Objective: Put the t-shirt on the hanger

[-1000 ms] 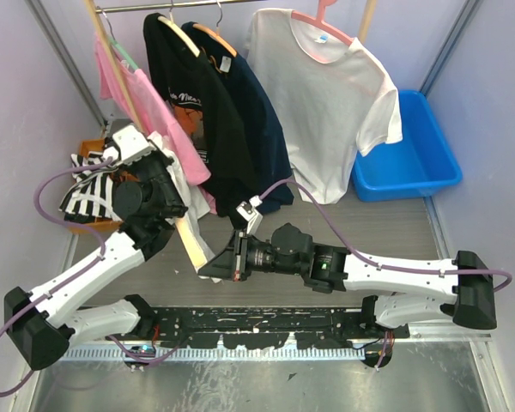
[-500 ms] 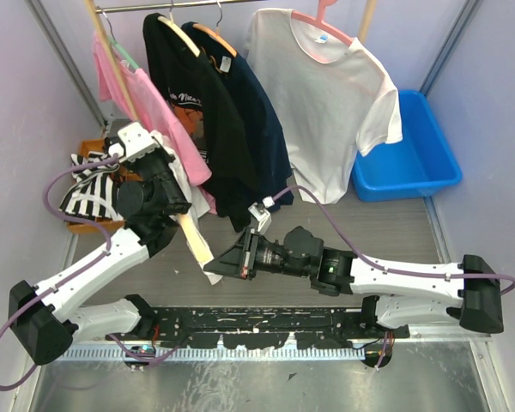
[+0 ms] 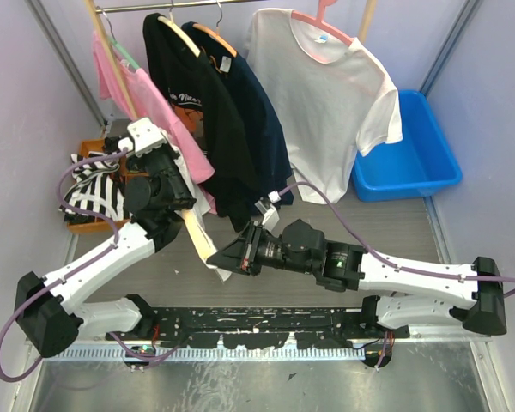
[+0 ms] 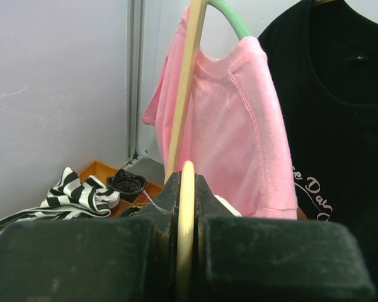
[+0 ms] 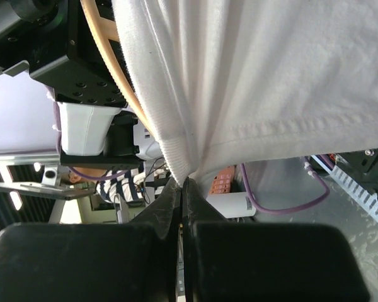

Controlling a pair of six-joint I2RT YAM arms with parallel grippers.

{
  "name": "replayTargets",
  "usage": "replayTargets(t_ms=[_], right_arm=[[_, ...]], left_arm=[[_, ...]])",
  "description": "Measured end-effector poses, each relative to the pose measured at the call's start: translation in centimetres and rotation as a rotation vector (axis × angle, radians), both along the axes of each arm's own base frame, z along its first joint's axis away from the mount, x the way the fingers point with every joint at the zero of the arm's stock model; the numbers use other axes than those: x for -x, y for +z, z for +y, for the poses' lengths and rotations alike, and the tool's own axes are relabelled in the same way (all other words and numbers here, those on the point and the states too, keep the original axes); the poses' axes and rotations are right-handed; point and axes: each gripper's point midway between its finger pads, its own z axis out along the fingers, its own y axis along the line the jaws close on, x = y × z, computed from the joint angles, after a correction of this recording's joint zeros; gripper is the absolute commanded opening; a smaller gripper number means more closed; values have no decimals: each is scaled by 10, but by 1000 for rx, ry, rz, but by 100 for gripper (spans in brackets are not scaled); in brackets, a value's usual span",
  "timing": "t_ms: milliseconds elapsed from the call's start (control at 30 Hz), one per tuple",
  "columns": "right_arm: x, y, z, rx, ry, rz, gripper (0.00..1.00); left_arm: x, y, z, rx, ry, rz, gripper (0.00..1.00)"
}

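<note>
The left pincer [image 4: 186, 204] grips the wooden hanger [image 4: 187, 179] edge-on, a pink t-shirt [image 4: 239, 126] hanging just behind.

Overhead camera looks down; both wrist cameras closely share the hanger [image 4: 186, 189].

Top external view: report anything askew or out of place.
The hanger is held steeply tilted in the left gripper, its lower arm slanting down toward the right gripper, which pinches the t-shirt at its ribbed edge. At far left, striped cloth spills over the rim of the orange bin. Nothing looks torn or broken.
</note>
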Motion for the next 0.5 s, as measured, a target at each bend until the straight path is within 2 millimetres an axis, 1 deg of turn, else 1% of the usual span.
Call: replayTargets(t_ms=[133, 300, 400, 500], right_arm=[[-3, 8, 0, 74, -19, 20, 1], [-13, 22, -3, 146, -71, 15, 1], [-19, 28, 2, 191, -94, 4, 1], [-24, 24, 12, 244, -99, -1, 1]], left_arm=[[-4, 0, -2, -7, 1, -2, 0], [-6, -2, -4, -11, -3, 0, 0], [-7, -3, -4, -9, -5, -2, 0], [-9, -3, -5, -11, -8, -3, 0]])
